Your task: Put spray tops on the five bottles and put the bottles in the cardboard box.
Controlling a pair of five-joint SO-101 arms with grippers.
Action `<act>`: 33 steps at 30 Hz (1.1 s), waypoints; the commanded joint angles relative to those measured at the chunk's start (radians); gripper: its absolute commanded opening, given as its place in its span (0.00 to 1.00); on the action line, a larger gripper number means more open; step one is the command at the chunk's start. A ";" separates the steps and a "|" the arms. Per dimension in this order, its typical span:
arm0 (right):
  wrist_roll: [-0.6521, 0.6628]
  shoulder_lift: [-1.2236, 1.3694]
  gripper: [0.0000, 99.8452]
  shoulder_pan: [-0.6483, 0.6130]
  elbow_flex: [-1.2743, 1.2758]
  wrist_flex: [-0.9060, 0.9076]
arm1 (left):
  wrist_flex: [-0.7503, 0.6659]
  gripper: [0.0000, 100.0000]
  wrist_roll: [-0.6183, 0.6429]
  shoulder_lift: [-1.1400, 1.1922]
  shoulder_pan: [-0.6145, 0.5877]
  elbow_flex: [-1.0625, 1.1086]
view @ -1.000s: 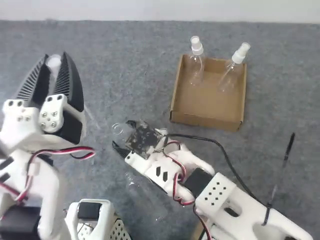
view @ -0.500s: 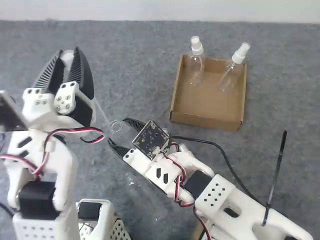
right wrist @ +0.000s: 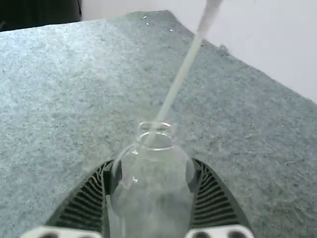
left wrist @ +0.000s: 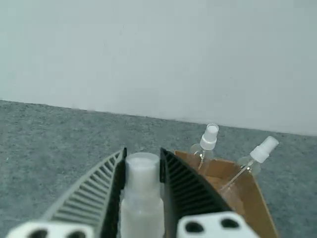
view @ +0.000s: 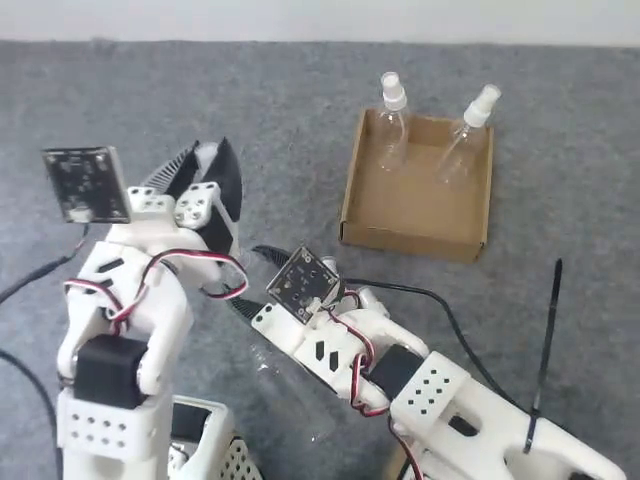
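The left tool (left wrist: 142,154) clamps a spray top (left wrist: 142,173), its tube (right wrist: 177,82) meeting the mouth of the bottle (right wrist: 151,196) gripped by the right tool (right wrist: 151,166). Two capped bottles (view: 392,122) stand in the box (view: 412,237).

grey, carpet-like worktop (view: 250,110). cardboard box (view: 410,240) sits flat on it, far side, right of centre; a black cable (view: 447,310) trails nearer.

Overhead high view, wrist views close behind fingers (left wrist: 185,186), left shares cardboard box (view: 410,205)
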 commanded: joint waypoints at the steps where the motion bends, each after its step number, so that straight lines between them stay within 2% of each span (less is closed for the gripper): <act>1: -0.015 -0.008 0.01 0.062 0.002 -0.110 | 0.049 0.01 -0.046 -0.021 0.008 0.005; 4: -0.077 -0.008 0.01 0.087 0.041 -0.211 | 0.048 0.01 -0.077 -0.021 0.008 0.044; 7: -0.109 -0.008 0.01 0.087 0.052 -0.234 | 0.048 0.01 -0.077 -0.021 0.008 0.074; 14: -0.112 -0.008 0.01 0.088 0.054 -0.239 | 0.054 0.02 -0.077 -0.021 0.020 0.087; 19: -0.112 -0.008 0.01 0.088 0.055 -0.231 | 0.054 0.13 -0.077 -0.023 0.028 0.070; 28: -0.109 -0.008 0.01 0.087 0.080 -0.237 | 0.054 0.13 -0.081 -0.018 0.023 -0.045; 33: -0.109 -0.008 0.01 0.087 0.081 -0.236 | 0.002 0.12 -0.081 -0.012 -0.063 -0.022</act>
